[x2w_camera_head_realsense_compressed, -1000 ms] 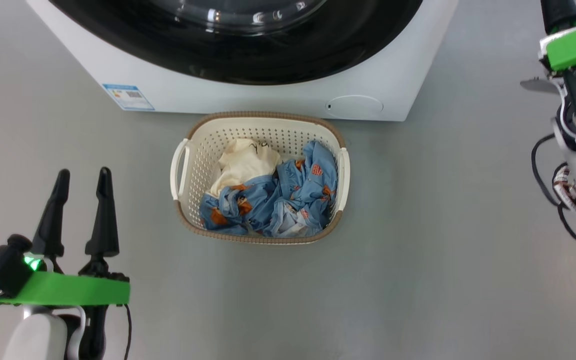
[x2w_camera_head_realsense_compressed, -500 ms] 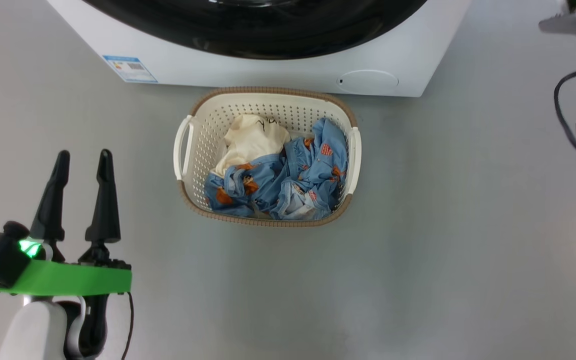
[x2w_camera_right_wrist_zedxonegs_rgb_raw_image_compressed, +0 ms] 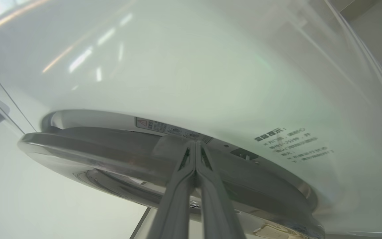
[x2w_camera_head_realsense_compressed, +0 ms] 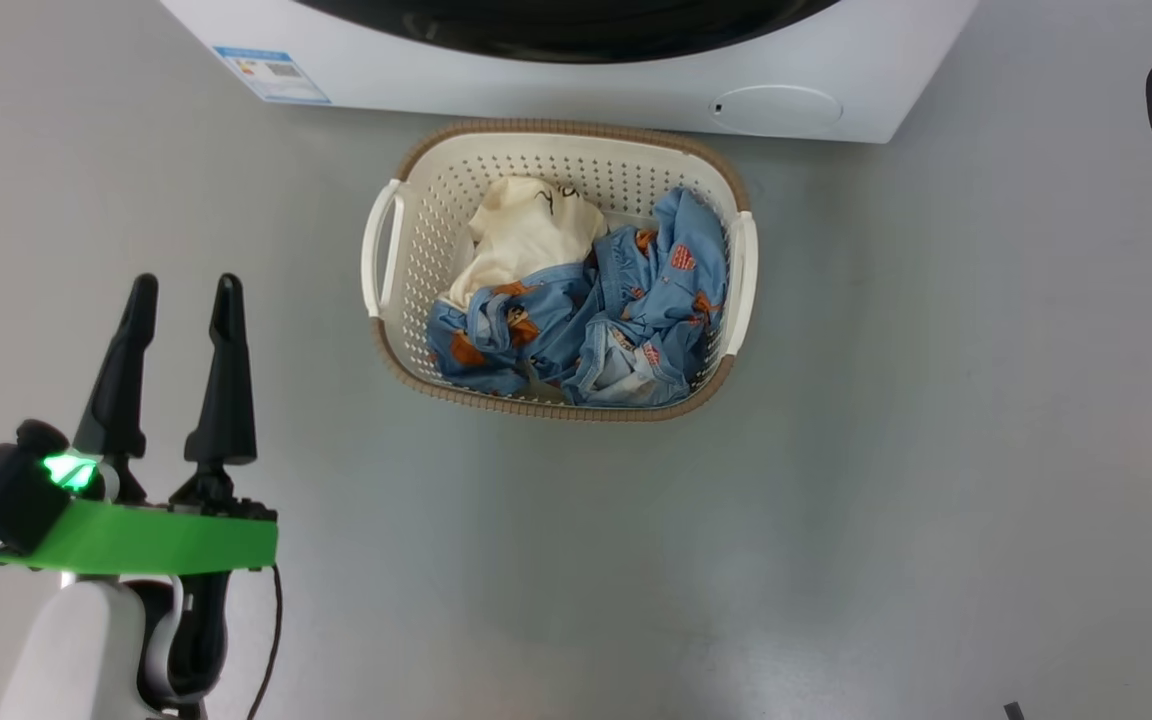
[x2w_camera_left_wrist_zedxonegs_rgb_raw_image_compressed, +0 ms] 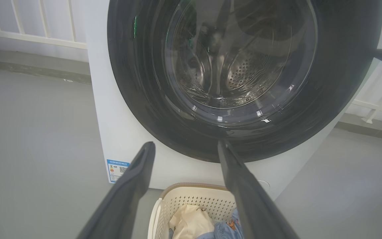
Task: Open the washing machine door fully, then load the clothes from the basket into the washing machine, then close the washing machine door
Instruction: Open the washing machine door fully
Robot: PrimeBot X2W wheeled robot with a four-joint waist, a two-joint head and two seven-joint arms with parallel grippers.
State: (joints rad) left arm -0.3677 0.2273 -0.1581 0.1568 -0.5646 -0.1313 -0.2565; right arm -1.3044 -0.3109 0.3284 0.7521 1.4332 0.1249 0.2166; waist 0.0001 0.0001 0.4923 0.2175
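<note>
Door [x2w_camera_left_wrist_zedxonegs_rgb_raw_image_compressed: 131, 83] not yet swung open. Right gripper [x2w_camera_right_wrist_zedxonegs_rgb_raw_image_compressed: 196, 143] jaws pressed together, tips at door edge; left gripper [x2w_camera_head_realsense_compressed: 186, 290] jaws spread. Clothes [x2w_camera_head_realsense_compressed: 586, 310] in basket [x2w_camera_head_realsense_compressed: 556, 130] before machine [x2w_camera_left_wrist_zedxonegs_rgb_raw_image_compressed: 121, 139]. Risk: tips slip off glossy rim, door unopened.

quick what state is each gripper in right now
left gripper: open, holding nothing
right gripper: shut, nothing between its two long dark fingers

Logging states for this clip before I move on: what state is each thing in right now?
washing machine door: not swung open; shut or barely ajar, cannot tell.
basket: upright on floor before the washing machine, loaded.
clothes: heaped in basket.
left gripper: open, empty.
right gripper: shut, tips at door's edge.
</note>
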